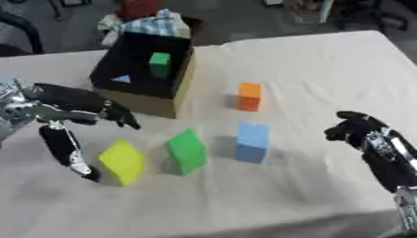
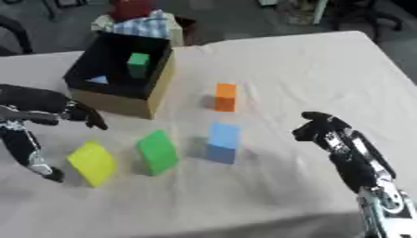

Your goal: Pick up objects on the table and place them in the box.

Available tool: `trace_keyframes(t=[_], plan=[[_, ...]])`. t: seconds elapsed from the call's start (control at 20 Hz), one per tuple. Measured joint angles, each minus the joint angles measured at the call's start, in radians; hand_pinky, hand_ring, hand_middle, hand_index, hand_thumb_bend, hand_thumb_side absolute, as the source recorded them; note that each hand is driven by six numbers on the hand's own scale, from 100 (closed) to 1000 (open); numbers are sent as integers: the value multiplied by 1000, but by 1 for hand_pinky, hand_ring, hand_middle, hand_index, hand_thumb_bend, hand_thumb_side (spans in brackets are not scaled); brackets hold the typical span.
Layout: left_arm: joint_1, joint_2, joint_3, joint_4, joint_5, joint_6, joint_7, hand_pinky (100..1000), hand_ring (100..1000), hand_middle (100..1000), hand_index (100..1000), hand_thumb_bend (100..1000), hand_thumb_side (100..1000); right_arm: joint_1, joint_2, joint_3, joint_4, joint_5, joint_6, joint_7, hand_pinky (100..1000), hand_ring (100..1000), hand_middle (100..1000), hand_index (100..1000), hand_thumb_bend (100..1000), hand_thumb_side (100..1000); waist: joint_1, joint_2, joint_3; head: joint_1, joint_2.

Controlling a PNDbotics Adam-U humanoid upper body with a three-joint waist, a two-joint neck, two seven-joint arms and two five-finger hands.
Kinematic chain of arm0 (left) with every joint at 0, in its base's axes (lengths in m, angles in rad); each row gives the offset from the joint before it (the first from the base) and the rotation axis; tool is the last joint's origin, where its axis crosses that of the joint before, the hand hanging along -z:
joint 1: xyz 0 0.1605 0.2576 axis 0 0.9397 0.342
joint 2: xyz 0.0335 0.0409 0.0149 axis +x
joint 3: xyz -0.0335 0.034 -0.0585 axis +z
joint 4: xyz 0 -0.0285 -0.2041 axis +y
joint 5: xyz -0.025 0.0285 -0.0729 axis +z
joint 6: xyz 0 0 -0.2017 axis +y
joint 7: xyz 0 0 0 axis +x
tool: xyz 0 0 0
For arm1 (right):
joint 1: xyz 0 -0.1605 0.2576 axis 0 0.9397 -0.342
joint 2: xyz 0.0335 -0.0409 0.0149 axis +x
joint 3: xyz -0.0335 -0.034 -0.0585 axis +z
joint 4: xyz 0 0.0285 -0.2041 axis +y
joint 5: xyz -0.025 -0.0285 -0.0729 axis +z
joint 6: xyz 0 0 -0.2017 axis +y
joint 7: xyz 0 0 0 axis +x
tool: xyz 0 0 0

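Care is needed as the spread, empty left hand (image 1: pixel 69 116) closes squarely across the tilted yellow block (image 1: pixel 123 162) near the table's left edge before carrying it to the black-lined cardboard box (image 1: pixel 185 79).

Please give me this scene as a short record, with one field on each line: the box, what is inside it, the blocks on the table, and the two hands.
box: black inside, tan walls, open top, far left on the white cloth
inside the box: small green block; small blue piece
blocks on the table: yellow block, green block, blue block, orange block
left hand: open, beside the yellow block, holding nothing
right hand: fingers curled, empty, right of the blue block
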Motion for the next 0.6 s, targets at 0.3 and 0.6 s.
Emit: trace_keyframes(t=[0.3, 0.6], plan=[[-7, -32, -16, 38, -71, -19, 18, 870, 835, 879, 967, 572, 283, 4, 0, 0, 0, 0, 0, 0, 731, 710, 579, 813, 100, 720, 0, 0, -1, -1, 0], [-12, -59, -31, 73, -106, -37, 37, 869, 833, 876, 962, 549, 265, 4, 0, 0, 0, 0, 0, 0, 731, 710, 579, 813, 100, 720, 0, 0, -4, -1, 0]])
